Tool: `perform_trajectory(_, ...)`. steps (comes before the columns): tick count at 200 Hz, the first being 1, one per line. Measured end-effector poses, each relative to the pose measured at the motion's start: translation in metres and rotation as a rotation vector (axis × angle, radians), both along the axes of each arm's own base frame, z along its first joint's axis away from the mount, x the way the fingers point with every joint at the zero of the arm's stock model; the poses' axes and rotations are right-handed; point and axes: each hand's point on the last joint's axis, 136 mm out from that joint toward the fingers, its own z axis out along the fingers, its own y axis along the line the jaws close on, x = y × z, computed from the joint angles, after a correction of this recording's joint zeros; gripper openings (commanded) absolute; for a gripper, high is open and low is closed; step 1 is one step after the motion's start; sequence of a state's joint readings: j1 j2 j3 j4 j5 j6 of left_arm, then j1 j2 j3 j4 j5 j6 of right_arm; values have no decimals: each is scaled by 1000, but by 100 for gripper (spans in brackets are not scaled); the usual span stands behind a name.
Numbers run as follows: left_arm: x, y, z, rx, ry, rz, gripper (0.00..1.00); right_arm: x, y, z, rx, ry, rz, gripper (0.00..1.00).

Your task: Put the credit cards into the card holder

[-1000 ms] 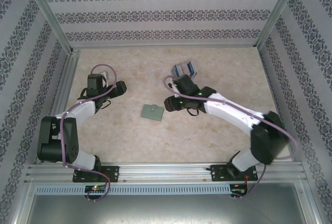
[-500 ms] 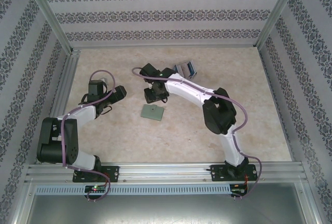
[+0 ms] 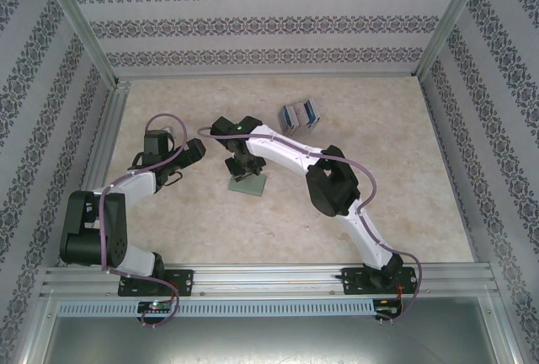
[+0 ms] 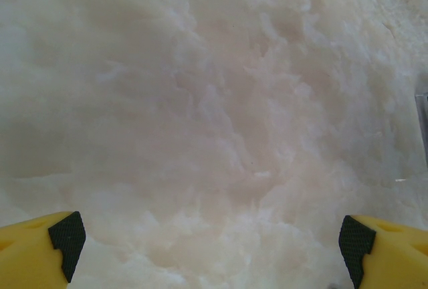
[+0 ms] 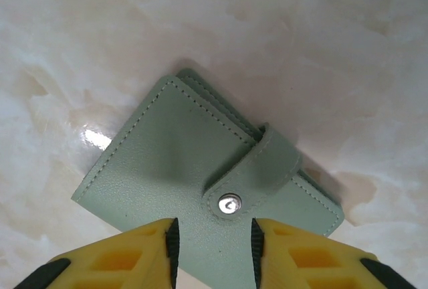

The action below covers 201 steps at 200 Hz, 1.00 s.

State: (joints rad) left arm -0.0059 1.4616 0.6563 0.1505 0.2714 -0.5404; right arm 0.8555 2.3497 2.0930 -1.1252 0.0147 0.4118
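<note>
From above, two arms stand on one pale, marbled worktop. The left claw sits at the left of the frame, well apart from both task things, and from this height I cannot tell how its fingers stand. The right arm reaches across to the middle of the frame, and the right claw hangs right over the one card holder, a small grey-green rectangle lying flat at the centre, its upper edge hidden under the claw. One bundle of credit cards lies in the upper middle, well apart from the holder and from both claws. It shows blue and white faces, but the number of cards cannot be counted and any print on them is too small to read. In the left wrist view, two yellow fingers with black pads sit at the bottom corners, wide apart, with bare worktop between them. In the right wrist view, the card holder fills the middle, set at a slant and closed by one strap that ends in one round metal snap. Two yellow fingers with dark inner pads rise from the bottom edge, parted by a narrow gap in line with the snap and gripping nothing. Whether their tips touch the cover I cannot tell.
</note>
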Motion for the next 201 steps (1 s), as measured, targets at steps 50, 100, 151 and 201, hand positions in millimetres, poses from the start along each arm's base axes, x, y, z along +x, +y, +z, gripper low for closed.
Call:
perform_trajectory(50,0,0,0,-1,0,-1,99,1,-7,-4,-56,5,20,36)
perform_trajectory(100,0,0,0,-5,1,1,99,1,-8,-14,-86,26,34,36)
perform_trajectory(151,0,0,0,-9,3,5,99,1,-8,-23,-99,39,47,36)
perform_trajectory(201,0,0,-1,-9,6,6,99,1,-7,-25,-105,48,55,46)
